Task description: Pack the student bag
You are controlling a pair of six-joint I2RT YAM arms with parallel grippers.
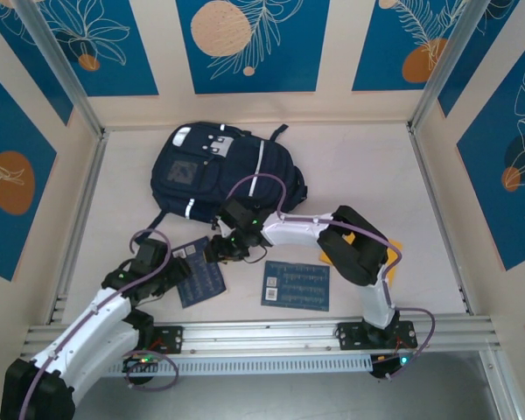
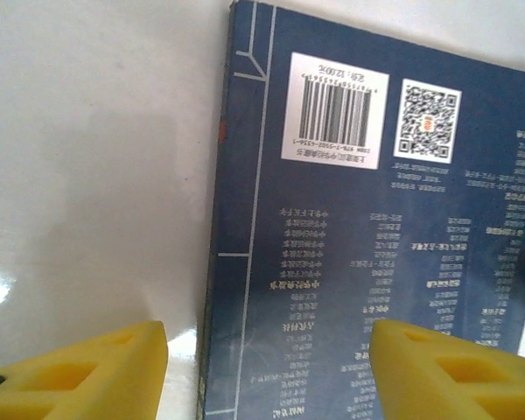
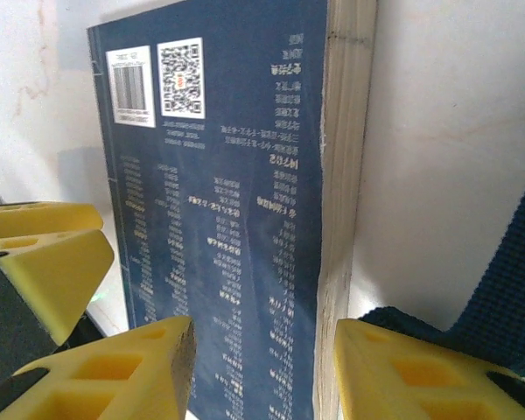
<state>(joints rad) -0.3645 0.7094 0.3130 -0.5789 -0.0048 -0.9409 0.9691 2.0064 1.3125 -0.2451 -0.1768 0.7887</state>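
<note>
The student bag (image 1: 214,171), dark navy with white stripes, lies flat at the back centre of the table; a piece of its dark strap (image 3: 499,289) lies by the right finger. In front of it lies a blue book (image 1: 201,276) with a barcode and QR code (image 2: 376,245) (image 3: 227,175). My left gripper (image 1: 177,273) (image 2: 269,346) is open and straddles the book's spine edge, one finger over the table and one over the cover. My right gripper (image 1: 219,254) (image 3: 264,341) is open at the opposite side, its fingers either side of the page edge. The left arm's yellow fingers (image 3: 52,254) face it.
A second blue book (image 1: 296,285) lies flat near the front centre. Something yellow (image 1: 394,249) peeks out behind the right arm's elbow. Walls close off the back and both sides, and a metal rail (image 1: 271,337) runs along the near edge.
</note>
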